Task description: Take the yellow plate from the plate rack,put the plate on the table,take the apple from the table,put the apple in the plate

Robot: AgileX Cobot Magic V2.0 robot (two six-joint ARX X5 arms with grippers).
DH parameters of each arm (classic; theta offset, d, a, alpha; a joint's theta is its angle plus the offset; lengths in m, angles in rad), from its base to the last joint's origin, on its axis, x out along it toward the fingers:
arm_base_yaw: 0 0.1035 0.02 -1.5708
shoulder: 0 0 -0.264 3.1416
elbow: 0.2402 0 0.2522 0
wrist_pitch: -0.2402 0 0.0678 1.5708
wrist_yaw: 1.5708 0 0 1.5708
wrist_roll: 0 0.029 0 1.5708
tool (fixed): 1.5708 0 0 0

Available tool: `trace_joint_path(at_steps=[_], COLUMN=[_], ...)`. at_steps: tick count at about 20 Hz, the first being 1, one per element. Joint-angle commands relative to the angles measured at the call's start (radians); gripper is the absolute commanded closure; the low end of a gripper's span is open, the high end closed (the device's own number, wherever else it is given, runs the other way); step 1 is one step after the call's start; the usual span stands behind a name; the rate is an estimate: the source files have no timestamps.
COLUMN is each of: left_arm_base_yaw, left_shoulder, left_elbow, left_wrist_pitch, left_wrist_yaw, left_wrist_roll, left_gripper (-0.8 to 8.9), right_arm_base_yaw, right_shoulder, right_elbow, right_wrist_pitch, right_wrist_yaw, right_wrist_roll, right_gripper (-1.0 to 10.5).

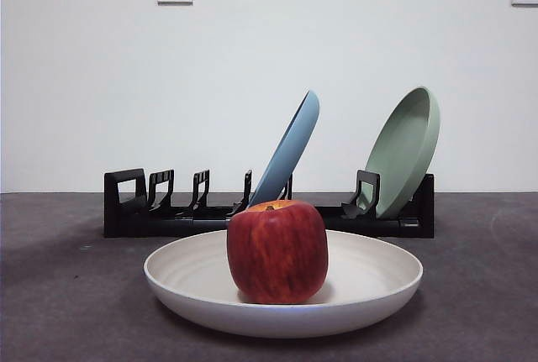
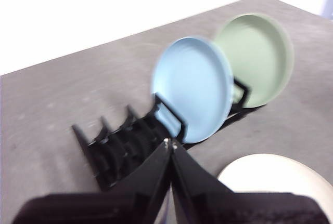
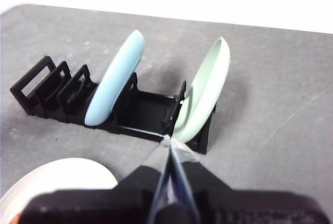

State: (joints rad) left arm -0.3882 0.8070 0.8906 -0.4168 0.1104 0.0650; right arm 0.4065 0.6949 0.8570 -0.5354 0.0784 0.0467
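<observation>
The left hand (image 2: 170, 143) has its two black jaws pressed together tip to tip, with nothing between them, and it touches nothing. The right hand (image 3: 167, 140) is likewise closed to a point and empty. Both hang above the bench (image 1: 67, 295), a flat dark grey, mottled matte surface, looking down at the rack from the near side; neither shows in the front view.

The big red apple (image 1: 277, 251), streaked darker and with a yellow-orange patch around its stem hollow, stands upright in the middle of the large, round, shallow cream plate (image 1: 370, 282) with a raised rim. That plate lies flat on the bench, just in front of the long low black plate rack (image 1: 134, 211) and apart from it. An edge of the cream plate shows in the left wrist view (image 2: 276, 174) and in the right wrist view (image 3: 62, 174).

In the rack a light blue round plate (image 1: 294, 148) leans near the middle and a sage-green round plate (image 1: 405, 150) leans at the end; the remaining upright holders carry nothing.
</observation>
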Motion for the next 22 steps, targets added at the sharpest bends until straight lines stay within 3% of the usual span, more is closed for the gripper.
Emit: trace_joint_path(at_steps=[1,4,8,12,15,22], left_arm_base_yaw=[0.002,0.002,0.002,0.002,0.002,0.002], left_shoulder=[-0.078,-0.161,-0.204,-0.209,-0.206,-0.206], left_elbow=[-0.155,-0.345,-0.430,-0.442,-0.441,-0.441], left_wrist_pitch=[0.106,0.249,0.267,0.266,0.241,0.172], left_wrist_yaw=[-0.007,-0.008,-0.006,-0.006,-0.005,-0.005], left_wrist_roll=[-0.050,-0.096,-0.114,-0.114,-0.160,-0.170], left_gripper=[8.22,8.22,8.22,8.22,8.16,8.16], right_arm_base_yaw=[0.002,0.022,0.048,0.052,0.052,0.052], right_shoulder=[-0.061,-0.128,-0.139,-0.108,-0.090,-0.087], right_elbow=[-0.133,-0.316,-0.417,-0.423,-0.423,-0.423], right_wrist_pitch=[0.073,0.199,0.269,0.274,0.273,0.262], right_wrist_yaw=[-0.001,-0.001,0.000,0.010,0.006,0.006], right_wrist_roll=[0.068,0.134,0.155,0.166,0.234,0.233], right_gripper=[9.5,9.6,9.5,9.5,9.5,9.5])
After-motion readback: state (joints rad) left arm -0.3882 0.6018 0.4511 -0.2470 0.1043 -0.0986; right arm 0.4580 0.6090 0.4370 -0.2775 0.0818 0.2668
